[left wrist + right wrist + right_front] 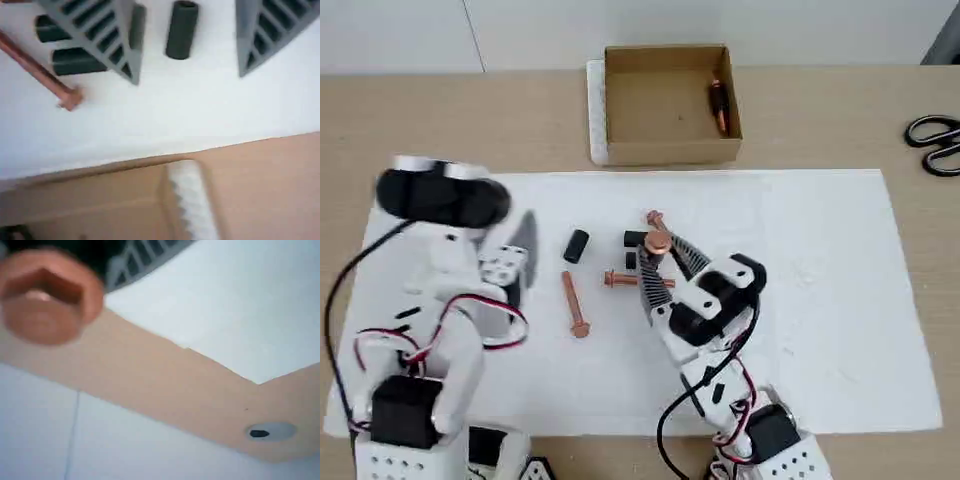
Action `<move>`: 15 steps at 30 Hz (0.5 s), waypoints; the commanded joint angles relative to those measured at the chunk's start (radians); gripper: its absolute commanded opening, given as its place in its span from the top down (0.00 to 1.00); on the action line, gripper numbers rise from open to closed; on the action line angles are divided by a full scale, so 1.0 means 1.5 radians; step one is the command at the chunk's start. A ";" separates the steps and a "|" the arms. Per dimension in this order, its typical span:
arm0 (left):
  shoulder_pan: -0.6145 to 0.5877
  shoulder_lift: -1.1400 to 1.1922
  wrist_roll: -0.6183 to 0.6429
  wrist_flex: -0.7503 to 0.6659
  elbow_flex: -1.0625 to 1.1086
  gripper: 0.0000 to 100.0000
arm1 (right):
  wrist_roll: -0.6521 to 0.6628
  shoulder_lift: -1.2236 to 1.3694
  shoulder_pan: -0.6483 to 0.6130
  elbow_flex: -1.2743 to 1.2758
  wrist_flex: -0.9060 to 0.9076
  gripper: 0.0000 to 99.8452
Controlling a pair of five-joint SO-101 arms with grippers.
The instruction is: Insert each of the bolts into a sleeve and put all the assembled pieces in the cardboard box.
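Right pincer (661, 268) clamped on a copper bolt (658, 243) over the white sheet (820, 300), left pincer (187, 75) spread wide near a black sleeve (181, 29), two loose bolts (574, 303) between the arms — cardboard box (620, 150) far on the table (420, 120), one assembled piece (719, 105) inside

Blurred and cut off
We saw the bolt (42, 302) blurred up close; the edge cut off the scissors (935, 143)
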 commanded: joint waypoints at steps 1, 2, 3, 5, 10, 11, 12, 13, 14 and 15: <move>-0.109 -0.002 0.002 -0.005 -0.032 0.88 | -0.004 -0.011 0.042 0.002 -0.002 1.00; -0.134 -0.002 0.002 0.006 -0.032 0.88 | -0.001 -0.011 0.055 -0.003 -0.001 1.00; -0.158 -0.002 0.002 0.021 -0.032 0.88 | 0.010 -0.011 0.069 -0.012 0.004 1.00; -0.204 -0.002 0.002 0.064 -0.032 0.88 | 0.047 -0.011 0.088 -0.052 0.039 1.00; -0.277 -0.002 -0.002 0.194 -0.033 0.88 | 0.109 -0.004 0.098 -0.179 0.161 1.00; -0.288 -0.002 -0.002 0.211 -0.033 0.88 | 0.122 0.007 0.106 -0.204 0.174 1.00; -0.305 -0.002 -0.003 0.226 -0.030 0.88 | 0.128 0.023 0.118 -0.230 0.181 1.00; -0.323 -0.003 -0.003 0.244 -0.029 0.88 | 0.133 0.043 0.132 -0.260 0.181 1.00; -0.340 -0.005 -0.003 0.257 -0.029 0.88 | 0.134 0.069 0.145 -0.299 0.181 1.00; -0.355 -0.006 -0.004 0.262 -0.030 0.88 | 0.134 0.099 0.157 -0.343 0.182 1.00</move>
